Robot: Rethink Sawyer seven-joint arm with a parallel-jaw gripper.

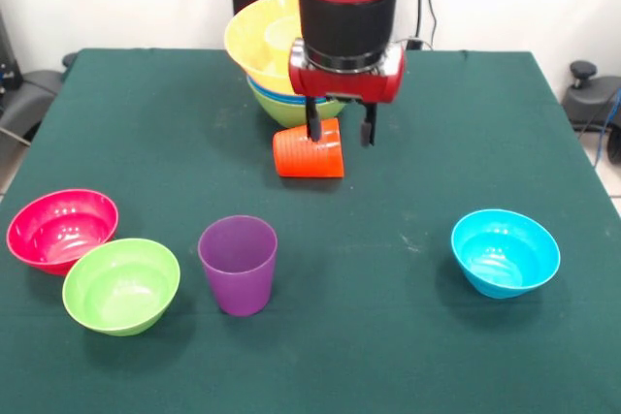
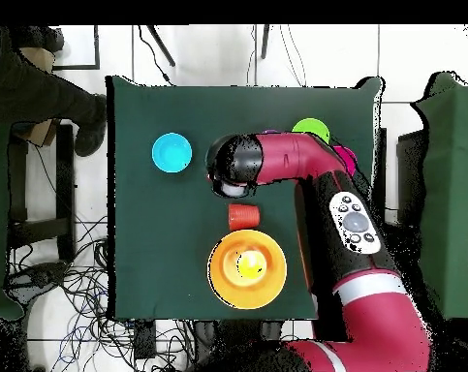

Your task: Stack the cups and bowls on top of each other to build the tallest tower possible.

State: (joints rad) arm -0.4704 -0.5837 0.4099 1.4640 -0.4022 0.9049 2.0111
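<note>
Orange-red ribbed cup: on its side, just before tower. Gripper: fingers spread, well above the table, grasping nothing. Step: pickup. Next: descend, clamp, lift onto yellow bowl.

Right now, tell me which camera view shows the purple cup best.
The front view. There the purple cup stands upright and unobstructed on the green table, between the light green bowl and the light-blue bowl. In the overhead view the robot arm covers the spot, so the cup is almost entirely hidden.
</note>
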